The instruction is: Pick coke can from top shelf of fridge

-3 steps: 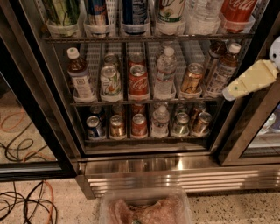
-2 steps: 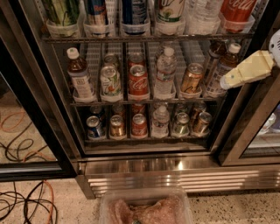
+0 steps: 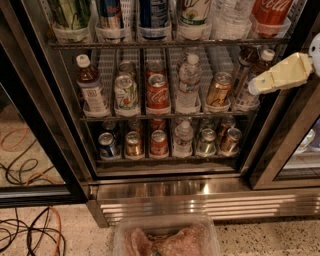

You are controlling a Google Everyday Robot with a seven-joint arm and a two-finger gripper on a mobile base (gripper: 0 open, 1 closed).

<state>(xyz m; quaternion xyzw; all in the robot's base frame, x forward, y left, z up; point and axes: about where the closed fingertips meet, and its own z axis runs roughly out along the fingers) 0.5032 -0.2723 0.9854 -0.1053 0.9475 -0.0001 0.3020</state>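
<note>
The coke can (image 3: 270, 14) stands at the right end of the top shelf (image 3: 165, 44) of the fridge (image 3: 210, 192), in a clear holder (image 3: 270, 30). The pincer (image 3: 256, 86) hangs lower, at the right side, in front of a brown bottle (image 3: 246, 97); whether it is spread or pressed together, I cannot tell.

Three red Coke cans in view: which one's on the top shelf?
The coke can at far right of the top shelf, in a clear holder, above the gripper; the others sit on lower racks.

Speckled floor (image 3: 265, 240); black and orange cables (image 3: 50, 230) lie loose (lower left); warm light.
</note>
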